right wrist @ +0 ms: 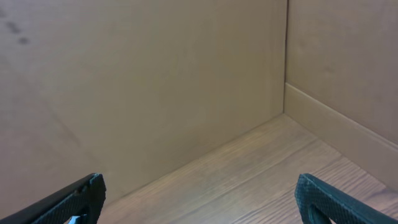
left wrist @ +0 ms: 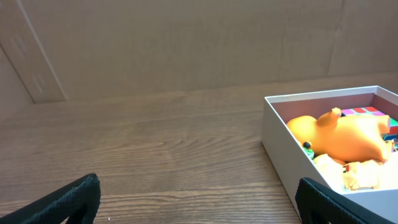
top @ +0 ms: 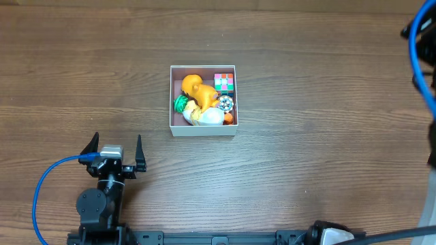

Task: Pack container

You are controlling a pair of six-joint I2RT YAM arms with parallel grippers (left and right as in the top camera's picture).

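The container point(top: 176, 102) is a square white-walled box at the table's middle. It holds an orange toy animal point(top: 197, 88), a colour cube point(top: 224, 82), a green toy point(top: 180, 103), a white toy point(top: 212, 116) and a small round patterned piece point(top: 225, 103). In the left wrist view the container point(left wrist: 281, 149) is at the right with the orange toy point(left wrist: 342, 137) inside. My left gripper point(top: 114, 154) is open and empty, near the table's front left, apart from the container; it also shows in the left wrist view point(left wrist: 199, 208). My right gripper point(right wrist: 199, 199) is open and empty, facing a cardboard wall.
Cardboard walls point(right wrist: 155, 81) stand behind the wooden table point(top: 306, 150). Blue cables run at the front left point(top: 41, 197) and the top right point(top: 419, 61). The right arm's base point(top: 334, 235) shows at the bottom edge.
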